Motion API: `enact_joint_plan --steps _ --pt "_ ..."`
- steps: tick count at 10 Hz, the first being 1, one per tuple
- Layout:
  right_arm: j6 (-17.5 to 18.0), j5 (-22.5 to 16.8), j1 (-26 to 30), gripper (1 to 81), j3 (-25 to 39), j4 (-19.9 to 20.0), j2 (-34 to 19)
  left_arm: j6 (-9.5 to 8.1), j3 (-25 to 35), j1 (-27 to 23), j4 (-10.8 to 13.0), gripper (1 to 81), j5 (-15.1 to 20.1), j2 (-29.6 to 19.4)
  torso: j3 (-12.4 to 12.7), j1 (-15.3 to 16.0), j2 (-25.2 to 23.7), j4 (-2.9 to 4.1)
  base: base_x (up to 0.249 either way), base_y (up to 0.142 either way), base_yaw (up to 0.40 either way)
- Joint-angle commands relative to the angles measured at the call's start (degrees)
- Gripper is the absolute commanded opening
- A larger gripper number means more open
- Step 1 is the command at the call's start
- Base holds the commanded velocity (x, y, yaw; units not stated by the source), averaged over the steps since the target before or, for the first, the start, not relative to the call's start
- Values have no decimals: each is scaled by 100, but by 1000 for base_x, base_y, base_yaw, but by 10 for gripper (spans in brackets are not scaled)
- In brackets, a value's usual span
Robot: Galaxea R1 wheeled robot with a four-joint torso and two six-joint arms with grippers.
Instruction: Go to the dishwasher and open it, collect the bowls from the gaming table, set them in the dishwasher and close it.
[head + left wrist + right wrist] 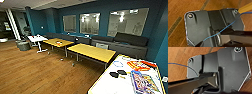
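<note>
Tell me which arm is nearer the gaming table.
Right, probably: the gaming table sits at the robot's front right. Both wrist views look down on wood floor; a yellow strip by the left wrist may be a table edge, so it's unsure.

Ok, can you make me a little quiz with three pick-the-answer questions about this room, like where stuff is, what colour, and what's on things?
1. Where is the gaming table?
A. front right
B. far left
C. by the windows

2. What colour are the walls?
A. red
B. teal blue
C. white

3. The game boxes are:
A. on the floor
B. lying on the gaming table
C. on the sofa

Answers: 1 A, it fills the head view's lower right corner. 2 B, the walls around the windows are teal. 3 B, they lie flat on its white top.
</note>
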Motion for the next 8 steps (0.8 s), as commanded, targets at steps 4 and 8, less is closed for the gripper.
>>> enact_joint_plan --steps 4,8 --pt "-25 -333 265 811 38 -43 7 25 12 -252 71 811 284 -9 0 -2 0 0 0 0 0" --pt "-25 -333 265 811 37 -43 7 25 12 -261 71 811 284 -9 0 -2 0 0 0 0 -111"
